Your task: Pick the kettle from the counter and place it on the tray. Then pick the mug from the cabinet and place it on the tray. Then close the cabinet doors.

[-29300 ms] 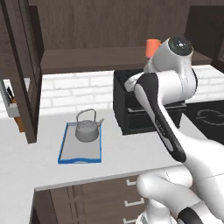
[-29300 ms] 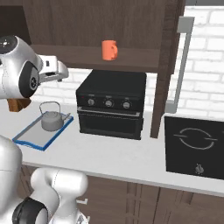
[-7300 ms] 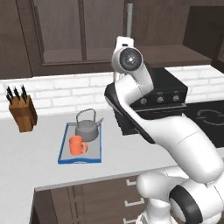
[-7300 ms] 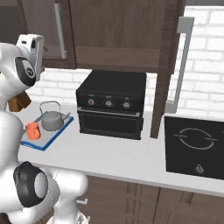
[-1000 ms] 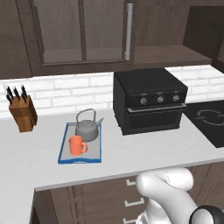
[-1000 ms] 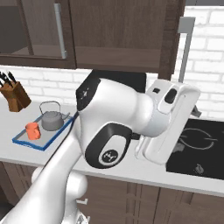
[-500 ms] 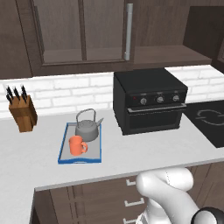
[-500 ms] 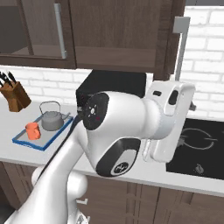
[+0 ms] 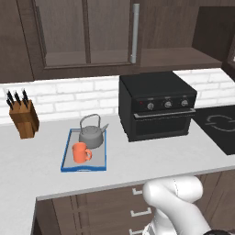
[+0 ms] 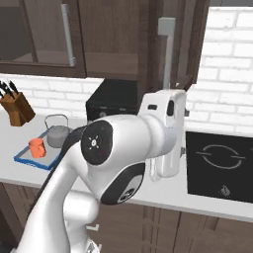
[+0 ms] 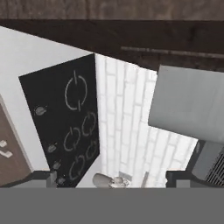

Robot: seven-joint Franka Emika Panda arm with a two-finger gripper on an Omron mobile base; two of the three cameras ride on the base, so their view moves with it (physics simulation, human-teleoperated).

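kettle: round grey metal | mug: orange cylinder | tray: blue-rimmed

We see the white robot arm with dark joints bent up high in the right base view. Its big round elbow sits close to the camera, and the white hand part reaches up and to the right from there. In the left base view, the round white bottom part of the arm rises from the lower right corner. In the hand view, the two-finger gripper has its two small dark finger tips far apart, one at each side. Nothing sits between them.
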